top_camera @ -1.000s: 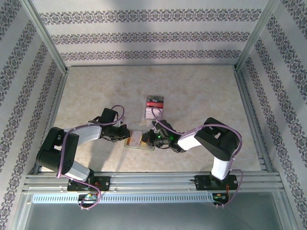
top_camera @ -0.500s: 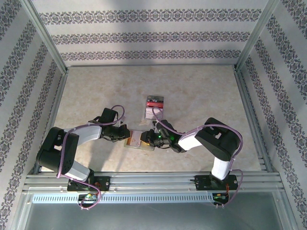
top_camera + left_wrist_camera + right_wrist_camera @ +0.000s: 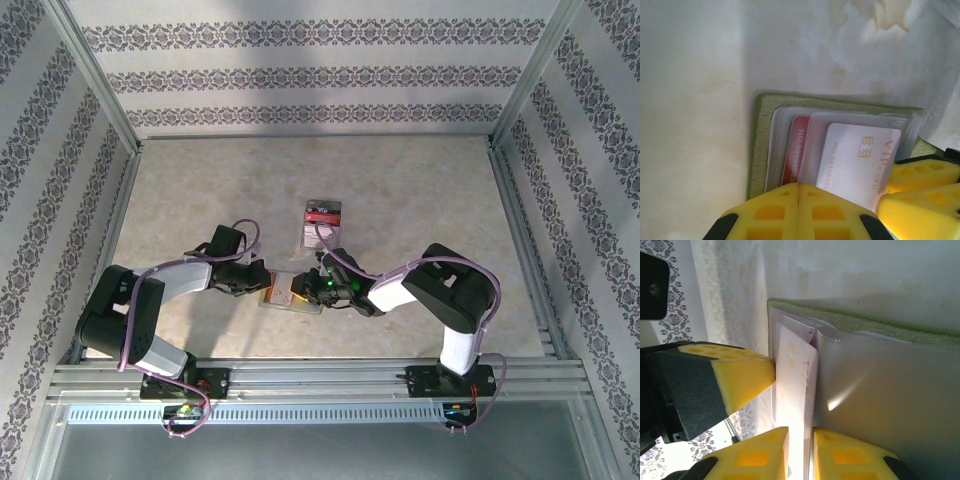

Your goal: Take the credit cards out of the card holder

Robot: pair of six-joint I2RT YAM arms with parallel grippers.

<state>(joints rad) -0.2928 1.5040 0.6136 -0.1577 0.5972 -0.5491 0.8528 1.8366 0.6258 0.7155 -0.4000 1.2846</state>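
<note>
While bracing the wallet (image 3: 759, 150) edge with left fingers (image 3: 782, 202) shut, had right fingers (image 3: 771, 452) closing on the white card (image 3: 855, 165), long side running away into the pocket (image 3: 790, 131).

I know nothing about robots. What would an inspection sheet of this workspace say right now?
Surface: beige marbled table, no spills seen.
Job's things: green card holder lies open; red card in a translucent pocket; white card beside it.
Clutter: clear packet with red-and-white contents, beyond the holder.
Grippers: left gripper shut, resting on the holder; right gripper closing on the white card's edge.
Cables: purple cables loop along both arms.
Surroundings: patterned walls, metal frame.
</note>
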